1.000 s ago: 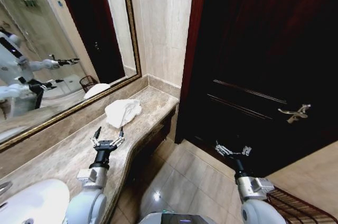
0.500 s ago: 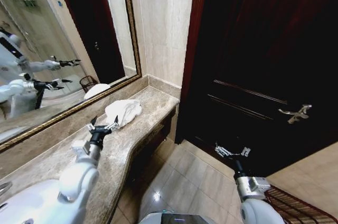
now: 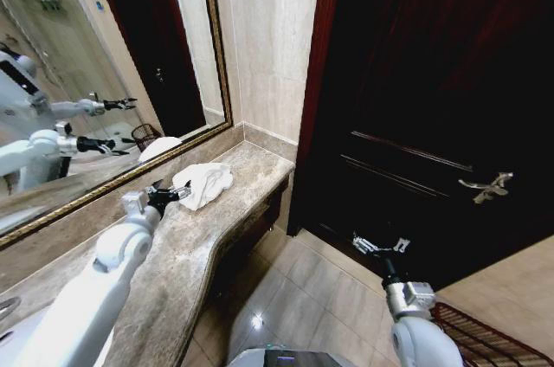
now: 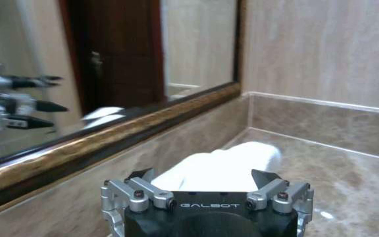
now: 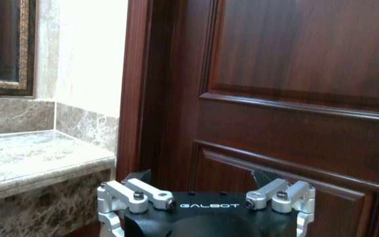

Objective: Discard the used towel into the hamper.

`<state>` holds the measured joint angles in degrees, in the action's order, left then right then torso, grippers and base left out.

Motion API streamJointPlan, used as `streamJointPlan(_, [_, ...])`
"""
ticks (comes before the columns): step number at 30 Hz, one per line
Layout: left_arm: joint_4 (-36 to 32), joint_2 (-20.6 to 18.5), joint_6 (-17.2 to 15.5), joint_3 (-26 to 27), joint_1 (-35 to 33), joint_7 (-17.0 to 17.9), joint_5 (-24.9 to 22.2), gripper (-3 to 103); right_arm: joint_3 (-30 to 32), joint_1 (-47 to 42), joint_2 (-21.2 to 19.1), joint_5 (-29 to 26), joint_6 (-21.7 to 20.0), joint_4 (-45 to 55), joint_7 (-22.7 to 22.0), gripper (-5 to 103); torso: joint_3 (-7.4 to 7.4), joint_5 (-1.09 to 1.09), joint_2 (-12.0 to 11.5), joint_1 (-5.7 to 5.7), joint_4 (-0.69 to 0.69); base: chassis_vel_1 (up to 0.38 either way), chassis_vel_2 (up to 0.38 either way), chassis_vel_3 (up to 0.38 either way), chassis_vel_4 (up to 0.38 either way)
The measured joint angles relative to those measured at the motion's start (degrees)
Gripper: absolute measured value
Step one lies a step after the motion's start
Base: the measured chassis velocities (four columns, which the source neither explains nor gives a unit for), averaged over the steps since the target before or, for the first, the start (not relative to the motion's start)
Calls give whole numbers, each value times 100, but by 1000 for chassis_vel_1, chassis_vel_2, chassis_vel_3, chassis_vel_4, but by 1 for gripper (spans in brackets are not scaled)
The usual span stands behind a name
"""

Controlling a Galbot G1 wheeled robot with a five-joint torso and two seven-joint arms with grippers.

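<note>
Marble runs along the bathroom counter (image 3: 221, 228) under a gilt-framed mirror (image 3: 104, 64), with a dark wooden door (image 3: 433, 107) to the right. At centre-left of the head view, the left gripper (image 3: 169, 195) hangs with jaws spread apart, just short of a crumpled white towel (image 3: 203, 183) lying on the countertop near the corner. Low and right of centre, the right gripper (image 3: 379, 246) hovers over the tiled floor, jaws also spread and holding nothing. A red-brown wire hamper (image 3: 485, 341) sits at the bottom right corner.
</note>
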<state>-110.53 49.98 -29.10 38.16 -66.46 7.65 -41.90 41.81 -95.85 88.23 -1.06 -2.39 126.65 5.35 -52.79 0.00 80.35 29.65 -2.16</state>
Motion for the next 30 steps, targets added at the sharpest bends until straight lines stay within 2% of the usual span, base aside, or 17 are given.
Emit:
streamJointPlan(2, [350,-136,-82,-138,370,-292,-83,100,21,-35,-68,-1,0,6,-7,100,0,0,0,0,0,0,0,0,0])
streamJointPlan(6, [708,-254,-135,-404,763,-398,-235,100,49,-47,-134,-11,2,7,-26,100,0,-1,0,1,-1,0,0,0,0])
streamJointPlan(8, [778,-275,-182,-478,859,-414,-322,100,54,-50,-140,-14,3,7,-31,100,0,0,0,0,-1,0,0,0,0])
streamJointPlan(11, [947,-291,-424,-753,1113,-432,-593,100,59,-68,-146,-16,18,6,-46,100,0,-1,0,0,-1,0,0,0,0])
streamJointPlan(12, [947,-291,-424,-753,1113,-432,-593,100,59,-68,-146,-16,18,6,-46,100,0,-1,0,0,-1,0,0,0,0])
streamJointPlan(14, [1053,-257,-628,-981,1275,-455,-655,100,59,-72,-144,-15,25,5,-49,100,1,2,0,0,-1,0,0,0,0])
streamJointPlan(17, [1185,-154,-789,-1231,1432,-305,-643,100,69,-60,-120,-14,39,5,-79,100,0,0,0,0,-1,0,0,0,0])
streamJointPlan(22, [1566,-47,-775,-1497,1679,-87,-460,100,123,-113,-71,-16,113,23,-89,100,1,0,0,0,-2,0,0,0,0])
streamJointPlan(30, [2236,148,-659,-1740,2066,-79,-187,100,165,-230,9,-6,220,79,-92,100,1,1,1,0,-1,0,0,0,0])
